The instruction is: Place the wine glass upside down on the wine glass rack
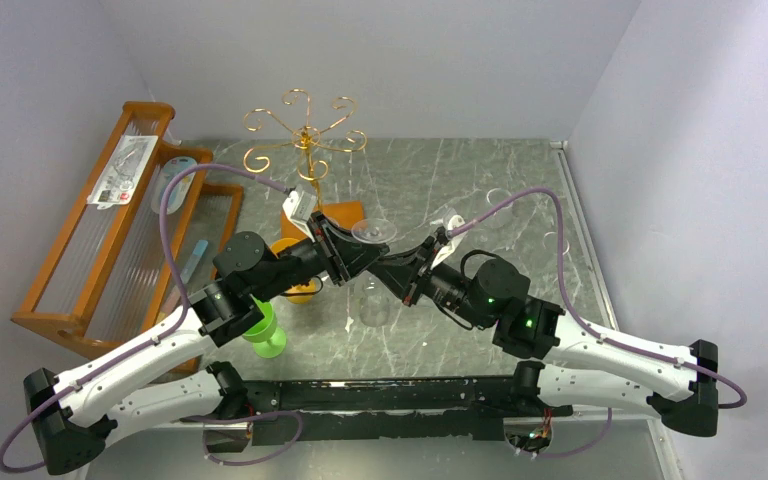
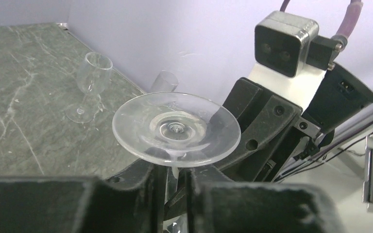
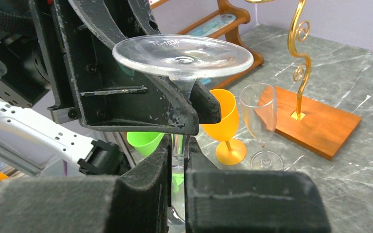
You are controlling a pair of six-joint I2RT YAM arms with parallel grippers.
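A clear wine glass hangs upside down between my two grippers, its round foot [image 1: 372, 232] on top and its bowl [image 1: 373, 303] below. My left gripper [image 1: 358, 250] is closing on the stem just under the foot [image 2: 175, 128]. My right gripper [image 1: 400, 272] is shut on the stem lower down [image 3: 177, 145], facing the left one. The foot also shows in the right wrist view [image 3: 182, 56]. The wine glass rack [image 1: 305, 130], gold wire scrolls on a pole [image 3: 298, 63] with a brown wooden base [image 3: 315, 121], stands behind the grippers.
An orange goblet [image 3: 223, 116], a clear glass [image 3: 262, 116] and a green cup [image 1: 265, 335] stand near the rack base and left arm. Two more clear glasses [image 2: 90, 82] stand at the far right. A wooden shelf [image 1: 70, 290] lines the left edge.
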